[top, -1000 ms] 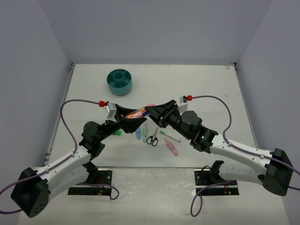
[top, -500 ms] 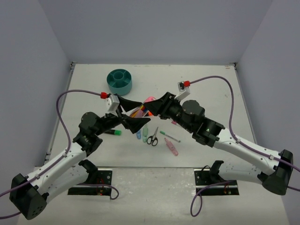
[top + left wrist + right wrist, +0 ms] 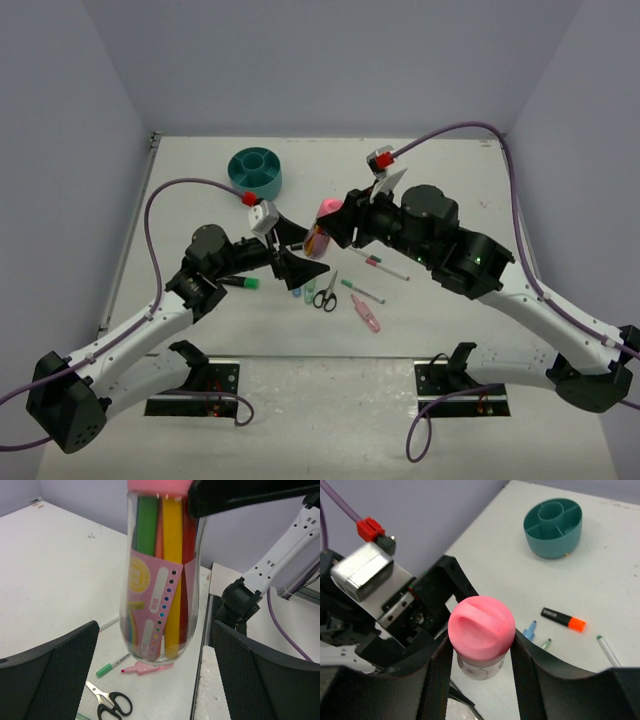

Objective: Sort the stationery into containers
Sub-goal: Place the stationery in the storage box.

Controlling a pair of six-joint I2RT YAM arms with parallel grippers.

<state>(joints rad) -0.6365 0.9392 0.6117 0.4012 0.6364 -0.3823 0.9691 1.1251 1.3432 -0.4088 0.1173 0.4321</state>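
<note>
On the white bench point(image 3: 450, 180), a round teal plastic divided organiser point(image 3: 255, 173) sits well beyond the left hand point(image 3: 298, 250). That hand is spread wide, its fingers flanking but not touching a clear pink-capped tube point(image 3: 157, 580) of coloured markers. The right hand point(image 3: 481, 647) grips the tube just under its cap, above the bench. Black-handled scissors point(image 3: 325, 296) lie beneath both hands.

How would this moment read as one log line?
right tool: gripping pink-capped tube | left tool: open, flanking tube | scissors: on table
</note>
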